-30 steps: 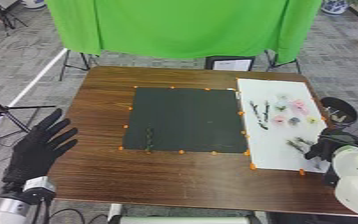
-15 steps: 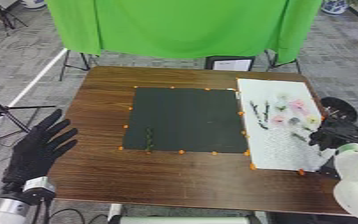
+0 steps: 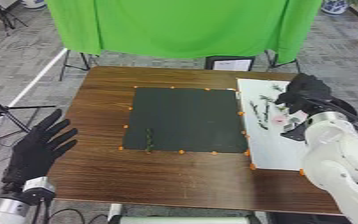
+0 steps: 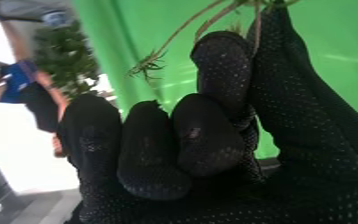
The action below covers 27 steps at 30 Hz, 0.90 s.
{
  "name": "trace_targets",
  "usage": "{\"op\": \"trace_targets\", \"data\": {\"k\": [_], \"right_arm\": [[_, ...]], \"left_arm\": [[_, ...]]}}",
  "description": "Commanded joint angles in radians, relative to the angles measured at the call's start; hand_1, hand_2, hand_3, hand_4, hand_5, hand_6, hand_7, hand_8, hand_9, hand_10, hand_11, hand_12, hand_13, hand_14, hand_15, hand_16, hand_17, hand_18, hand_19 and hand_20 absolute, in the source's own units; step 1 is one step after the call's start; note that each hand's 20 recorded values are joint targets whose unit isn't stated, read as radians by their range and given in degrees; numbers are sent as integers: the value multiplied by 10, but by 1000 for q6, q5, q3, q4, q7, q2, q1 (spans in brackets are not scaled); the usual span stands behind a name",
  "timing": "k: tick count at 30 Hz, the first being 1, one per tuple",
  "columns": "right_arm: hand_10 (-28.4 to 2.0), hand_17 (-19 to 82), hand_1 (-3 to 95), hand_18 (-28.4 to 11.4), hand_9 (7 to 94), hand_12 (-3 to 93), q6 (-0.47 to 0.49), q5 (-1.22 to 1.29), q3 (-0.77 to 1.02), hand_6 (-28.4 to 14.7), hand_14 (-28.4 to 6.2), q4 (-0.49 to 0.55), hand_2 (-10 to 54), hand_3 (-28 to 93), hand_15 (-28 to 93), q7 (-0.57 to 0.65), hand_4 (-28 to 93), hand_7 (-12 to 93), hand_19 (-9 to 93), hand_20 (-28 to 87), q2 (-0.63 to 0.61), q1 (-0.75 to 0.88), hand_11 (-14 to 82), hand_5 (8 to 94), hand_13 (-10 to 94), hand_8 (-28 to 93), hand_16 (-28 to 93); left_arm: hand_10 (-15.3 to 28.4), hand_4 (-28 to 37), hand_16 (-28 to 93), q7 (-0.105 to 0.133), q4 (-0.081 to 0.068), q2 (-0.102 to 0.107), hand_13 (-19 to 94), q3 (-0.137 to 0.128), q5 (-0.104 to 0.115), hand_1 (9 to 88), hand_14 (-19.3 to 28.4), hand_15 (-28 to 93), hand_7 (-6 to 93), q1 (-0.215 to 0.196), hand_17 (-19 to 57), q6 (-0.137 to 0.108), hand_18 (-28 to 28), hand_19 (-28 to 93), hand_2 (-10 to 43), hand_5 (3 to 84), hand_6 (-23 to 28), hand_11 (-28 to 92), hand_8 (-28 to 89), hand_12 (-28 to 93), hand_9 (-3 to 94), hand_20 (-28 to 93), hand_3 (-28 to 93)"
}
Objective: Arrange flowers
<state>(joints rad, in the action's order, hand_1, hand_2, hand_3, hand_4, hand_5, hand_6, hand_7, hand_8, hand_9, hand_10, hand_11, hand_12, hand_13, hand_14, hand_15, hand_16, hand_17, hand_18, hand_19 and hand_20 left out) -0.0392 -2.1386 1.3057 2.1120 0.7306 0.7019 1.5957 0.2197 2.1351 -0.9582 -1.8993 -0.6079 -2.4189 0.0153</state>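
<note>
Head view, and the right hand [image 3: 308, 89] is hovering upper right, pinching a thin sprig [image 4: 146, 66] between thumb and finger; the black mat [image 3: 186, 117], likely target, is lying leftward, slightly lower.

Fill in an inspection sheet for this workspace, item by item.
Surface: brown table with a dark mat and a white sheet.
Job's things: green sprig on the mat; dark sprigs and a pink flower on the sheet.
Clutter: orange markers along the edges.
Hands: left hand open, left of the mat; right hand pinching thin stems.
Cables: black, below the left wrist.
Surroundings: green cloth behind; tripod at left.
</note>
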Motion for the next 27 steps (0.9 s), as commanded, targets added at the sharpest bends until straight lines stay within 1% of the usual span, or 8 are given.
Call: {"op": "trace_targets", "data": {"k": [1, 6, 7, 8, 10, 12, 15, 27], "right_arm": [[-66, 467, 311, -237, 899, 473, 30, -28, -255, 1, -90, -67, -95, 931, 876, -20, -31, 533, 932, 733, 217, -197, 677, 800, 810, 277, 397], [-64, 480, 309, -237, 906, 476, 69, -70, -369, 2, -87, -154, -95, 932, 876, -19, -24, 527, 932, 740, 334, -234, 676, 809, 820, 283, 396], [-63, 483, 309, -238, 907, 477, 89, -71, -389, 3, -87, -167, -95, 932, 876, -17, -21, 526, 932, 742, 352, -241, 676, 810, 821, 285, 396], [-62, 485, 308, -237, 909, 477, 84, -85, -414, 4, -87, -186, -95, 932, 876, -15, -21, 526, 932, 742, 371, -249, 676, 811, 824, 287, 396], [-59, 494, 309, -237, 913, 477, 120, -127, -443, 5, -83, -225, -95, 931, 875, -17, -23, 525, 932, 743, 420, -256, 674, 812, 831, 288, 394], [-56, 503, 311, -236, 917, 477, 125, -144, -469, 7, -79, -254, -95, 931, 873, -13, -30, 522, 932, 744, 453, -258, 672, 814, 837, 288, 394], [-54, 507, 311, -236, 920, 478, 135, -168, -495, 8, -78, -282, -95, 930, 871, -3, -33, 521, 932, 745, 489, -258, 670, 815, 841, 289, 395], [-48, 533, 306, -234, 934, 481, 134, -233, -525, 16, -67, -332, -95, 922, 863, 19, -25, 517, 932, 748, 552, -252, 661, 824, 859, 282, 399]], "left_arm": [[106, -283, 20, -15, 4, -3, 179, 3, 1, 228, 155, 220, 174, -11, -112, -8, 236, 370, -70, 236, 25, 126, -102, 200, 218, 90, 671], [106, -283, 20, -20, 1, -2, 179, 11, 0, 227, 156, 221, 174, -5, -112, -6, 236, 370, -71, 236, 25, 126, -102, 200, 218, 91, 673], [107, -283, 20, -25, 4, -3, 179, 9, -1, 228, 156, 221, 173, -8, -112, -9, 236, 370, -71, 236, 25, 126, -102, 200, 218, 90, 672], [108, -283, 20, -20, 3, -2, 179, 10, 0, 227, 156, 221, 174, -9, -112, -10, 236, 370, -71, 237, 25, 126, -101, 200, 218, 90, 672], [108, -283, 20, -21, 4, -2, 179, 7, 0, 228, 156, 221, 175, -14, -112, -11, 236, 369, -70, 237, 24, 126, -102, 200, 218, 90, 670], [107, -283, 20, -25, -1, 0, 179, 15, 3, 228, 155, 222, 176, -2, -112, -9, 236, 370, -70, 237, 24, 125, -102, 200, 219, 91, 671], [106, -283, 20, -29, -6, 8, 179, 23, 1, 228, 155, 222, 176, 10, -112, 0, 236, 369, -71, 237, 24, 125, -103, 200, 219, 90, 671], [106, -283, 20, -34, -13, 15, 180, 34, 2, 228, 155, 221, 174, 21, -112, -2, 236, 369, -71, 236, 24, 127, -102, 201, 217, 91, 672]]}}
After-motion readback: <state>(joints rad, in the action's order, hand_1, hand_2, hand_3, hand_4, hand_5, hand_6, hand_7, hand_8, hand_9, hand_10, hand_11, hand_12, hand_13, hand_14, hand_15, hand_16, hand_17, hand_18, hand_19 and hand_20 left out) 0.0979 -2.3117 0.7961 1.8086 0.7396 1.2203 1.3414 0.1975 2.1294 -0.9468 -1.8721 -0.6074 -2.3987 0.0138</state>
